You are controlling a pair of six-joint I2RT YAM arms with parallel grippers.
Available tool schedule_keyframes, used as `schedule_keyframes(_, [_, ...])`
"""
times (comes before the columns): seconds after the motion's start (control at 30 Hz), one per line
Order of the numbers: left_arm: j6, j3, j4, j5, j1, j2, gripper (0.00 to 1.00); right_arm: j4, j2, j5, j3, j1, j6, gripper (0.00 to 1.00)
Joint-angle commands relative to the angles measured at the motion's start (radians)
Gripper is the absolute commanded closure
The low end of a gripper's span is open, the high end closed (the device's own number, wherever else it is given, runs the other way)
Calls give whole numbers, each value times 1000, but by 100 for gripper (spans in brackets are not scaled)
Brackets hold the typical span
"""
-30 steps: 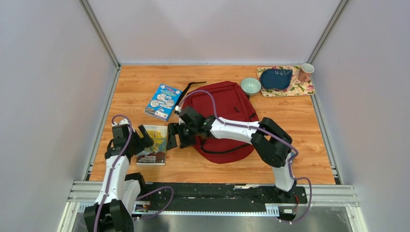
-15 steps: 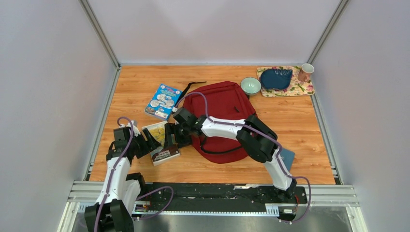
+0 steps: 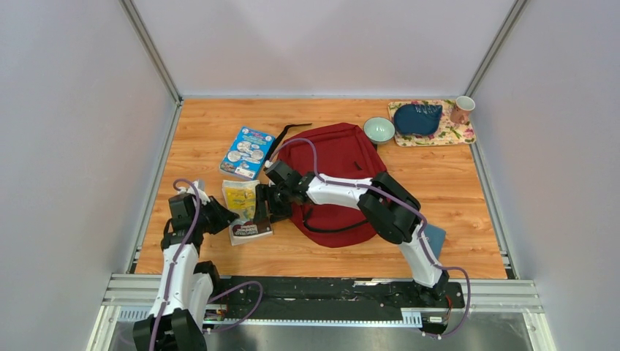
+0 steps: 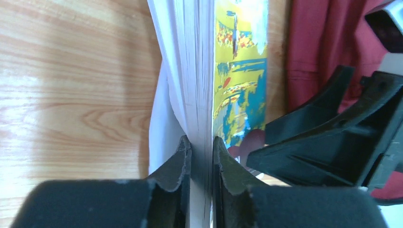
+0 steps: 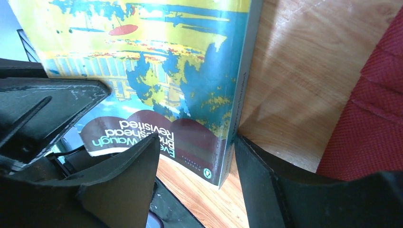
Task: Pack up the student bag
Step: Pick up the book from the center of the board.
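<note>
Two robot arms rise from the near edge of an orange-brown wooden table (image 3: 468, 212), and a small blue square item (image 3: 436, 235) shows partly behind the right arm. On the left, the left gripper (image 3: 221, 217) is clenched on the page edge of a paperback (image 3: 243, 212) with a yellow and blue cover. The wrist view shows its jaws pinching the cover and a wad of pages, with some white pages outside the grip. The right gripper (image 3: 262, 208) meets the same book from the other side. Its jaws are released and set astride the spine corner, one finger over the cover, the other beside the spine. This looks like the step of picking up a book to go in the bag. The next move probably calls for a firm hold on the whole book, and an open bag mouth; whether the zip is open cannot be told. The dark red backpack (image 3: 340, 157) lies flat mid-table, just right of the paperback, with the right arm stretched across it. Farther back lie a blue book (image 3: 246, 153), a black strap (image 3: 292, 131) and a pale green bowl (image 3: 379, 129). In the far right corner a floral mat (image 3: 446, 136) holds a dark blue pouch (image 3: 417, 118) and a pink mug (image 3: 461, 109). Plain pale walls close in three sides
</note>
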Motion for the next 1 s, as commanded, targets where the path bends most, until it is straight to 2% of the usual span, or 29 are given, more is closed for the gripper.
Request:
schedule_keyframes(0.0, [-36,33,-4,146,-14,-15,93,76,4,4,-23,21,3,35])
schedule_keyframes(0.03, [-30,45,-14,137,-13,-15,100,75,-3,7,-30,18,-2,34])
schedule_keyframes(0.27, [6,114,-52,94,-13,-81,100,76,-188,70,-110,-11,-71,23])
schedule_keyframes(0.57, [-103,226,86,264,-13,-132,100,87,-484,134,-265,-63,-116,18])
schedule_keyframes(0.77, [-284,256,322,473,-13,-111,100,185,-654,30,-401,-155,-85,15])
schedule_keyframes(0.87, [-409,239,553,551,-13,-100,100,219,-725,-28,-449,-189,-73,14])
schedule_keyframes(0.97, [-558,194,715,596,-18,-92,100,216,-790,-36,-468,-200,-93,13])
